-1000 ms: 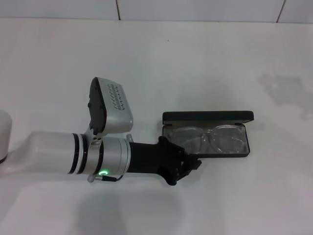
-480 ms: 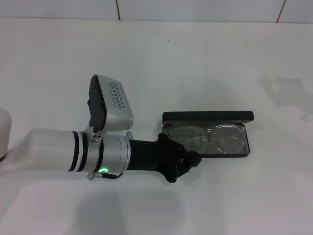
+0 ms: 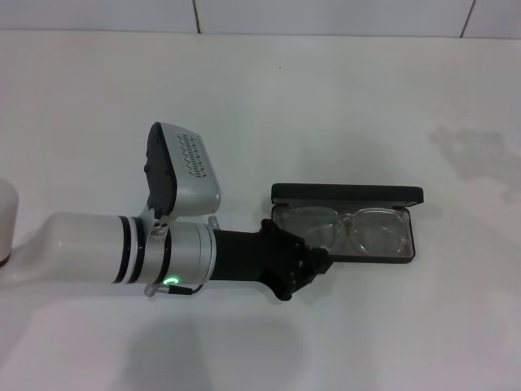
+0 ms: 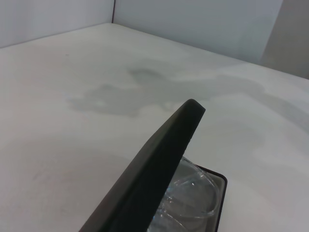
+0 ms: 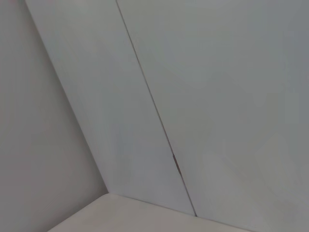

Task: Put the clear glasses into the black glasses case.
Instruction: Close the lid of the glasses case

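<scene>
The black glasses case (image 3: 346, 194) lies open right of the table's middle, its lid standing up along the far side. The clear glasses (image 3: 350, 230) rest inside on the grey lining, lenses side by side. My left gripper (image 3: 316, 262) reaches in from the left and sits at the case's near left corner, close to the end of the glasses. The left wrist view looks along the raised lid of the case (image 4: 159, 169), with a lens of the glasses (image 4: 193, 193) beneath it. The right arm is out of the head view.
The white rounded shape at the left edge of the head view is part of my left arm. A faint grey shadow falls on the tabletop at the far right. The right wrist view shows only a pale wall (image 5: 193, 96).
My left gripper has barely moved and is still at the case's near left corner. The glasses and the case have not moved.
</scene>
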`<state>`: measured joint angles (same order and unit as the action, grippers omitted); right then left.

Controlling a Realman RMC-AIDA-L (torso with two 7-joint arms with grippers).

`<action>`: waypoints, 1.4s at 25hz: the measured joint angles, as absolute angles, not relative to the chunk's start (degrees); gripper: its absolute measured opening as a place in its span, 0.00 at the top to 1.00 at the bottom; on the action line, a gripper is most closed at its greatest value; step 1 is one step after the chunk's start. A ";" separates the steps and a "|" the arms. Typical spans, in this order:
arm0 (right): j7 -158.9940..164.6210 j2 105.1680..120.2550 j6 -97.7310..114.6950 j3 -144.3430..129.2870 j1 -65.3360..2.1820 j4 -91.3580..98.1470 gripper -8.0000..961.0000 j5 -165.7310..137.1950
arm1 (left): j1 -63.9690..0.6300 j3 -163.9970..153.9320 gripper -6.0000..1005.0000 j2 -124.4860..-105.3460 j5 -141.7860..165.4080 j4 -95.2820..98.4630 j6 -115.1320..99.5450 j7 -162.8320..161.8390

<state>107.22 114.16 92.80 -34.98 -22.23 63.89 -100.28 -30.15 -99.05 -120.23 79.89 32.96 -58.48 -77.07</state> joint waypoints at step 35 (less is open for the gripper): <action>103.31 114.77 97.20 -31.24 -20.27 59.10 0.86 -97.65 | -40.33 -83.96 0.75 -120.25 86.67 34.99 -67.37 -83.95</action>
